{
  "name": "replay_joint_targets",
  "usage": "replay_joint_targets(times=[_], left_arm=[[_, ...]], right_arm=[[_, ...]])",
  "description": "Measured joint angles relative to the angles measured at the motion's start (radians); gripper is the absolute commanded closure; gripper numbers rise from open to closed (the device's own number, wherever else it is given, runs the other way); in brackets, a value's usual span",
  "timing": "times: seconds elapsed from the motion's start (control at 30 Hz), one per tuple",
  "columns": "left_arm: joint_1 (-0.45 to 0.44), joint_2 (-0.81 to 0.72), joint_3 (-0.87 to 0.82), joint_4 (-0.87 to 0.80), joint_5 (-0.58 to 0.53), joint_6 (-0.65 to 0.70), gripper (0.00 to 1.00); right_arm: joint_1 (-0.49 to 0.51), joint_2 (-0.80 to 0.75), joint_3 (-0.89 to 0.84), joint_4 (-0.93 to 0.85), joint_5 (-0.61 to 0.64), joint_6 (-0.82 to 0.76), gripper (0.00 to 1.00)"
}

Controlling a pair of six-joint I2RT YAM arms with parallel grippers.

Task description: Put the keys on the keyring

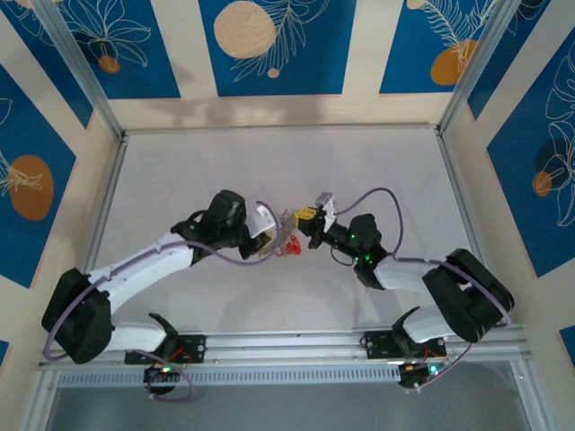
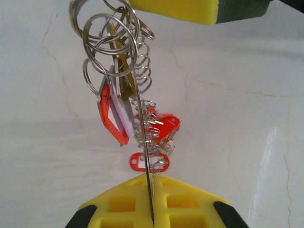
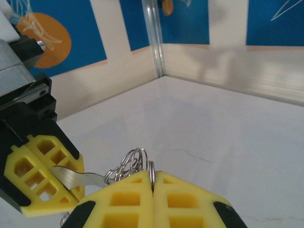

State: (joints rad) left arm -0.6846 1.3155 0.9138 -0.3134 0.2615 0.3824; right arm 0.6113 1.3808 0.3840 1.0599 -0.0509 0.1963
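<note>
In the left wrist view my left gripper [image 2: 153,177] is shut on the keyring [image 2: 145,142], a thin metal strip seen edge-on that runs up from between the yellow fingers. Strung along it are the keys [image 2: 122,71] on small split rings [image 2: 109,35], with red tags [image 2: 149,161] and a red and lilac tag [image 2: 114,114]. My right gripper [image 3: 153,174] is shut on one small split ring [image 3: 151,167] of that bunch. In the right wrist view the flat strip of the keyring [image 3: 71,176] reaches from the left gripper's fingers [image 3: 38,175] into the rings. From above, both grippers [image 1: 272,241] [image 1: 308,226] meet over mid-table.
The white table [image 1: 269,171] lies below, with metal rails along its edges [image 1: 103,206] and blue patterned walls behind. The right gripper's yellow finger [image 2: 185,10] sits at the top of the left wrist view, close to the bunch of rings.
</note>
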Motion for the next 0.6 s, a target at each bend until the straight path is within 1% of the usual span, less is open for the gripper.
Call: replay_joint_targets(times=[0.07, 0.13, 0.23, 0.3, 0.4, 0.6], left_arm=[[0.002, 0.037, 0.108, -0.127, -0.018, 0.075, 1.0], [0.002, 0.074, 0.211, -0.254, -0.037, 0.162, 1.0], [0.003, 0.113, 0.318, -0.402, -0.062, 0.294, 1.0], [0.003, 0.128, 0.375, -0.49, -0.072, 0.394, 1.0], [-0.007, 0.138, 0.436, -0.583, -0.072, 0.526, 1.0], [-0.011, 0.143, 0.491, -0.68, -0.089, 0.735, 1.0]], right_arm=[[0.0, -0.018, 0.0, -0.006, 0.018, 0.027, 0.93], [0.0, -0.027, -0.008, -0.005, 0.025, 0.045, 0.87], [0.002, -0.03, -0.036, 0.003, 0.021, 0.047, 0.78], [-0.002, -0.03, -0.058, 0.002, 0.015, 0.035, 0.75], [-0.028, -0.029, -0.08, -0.015, -0.017, 0.013, 0.72], [-0.091, -0.048, -0.087, -0.066, -0.18, -0.071, 0.68]])
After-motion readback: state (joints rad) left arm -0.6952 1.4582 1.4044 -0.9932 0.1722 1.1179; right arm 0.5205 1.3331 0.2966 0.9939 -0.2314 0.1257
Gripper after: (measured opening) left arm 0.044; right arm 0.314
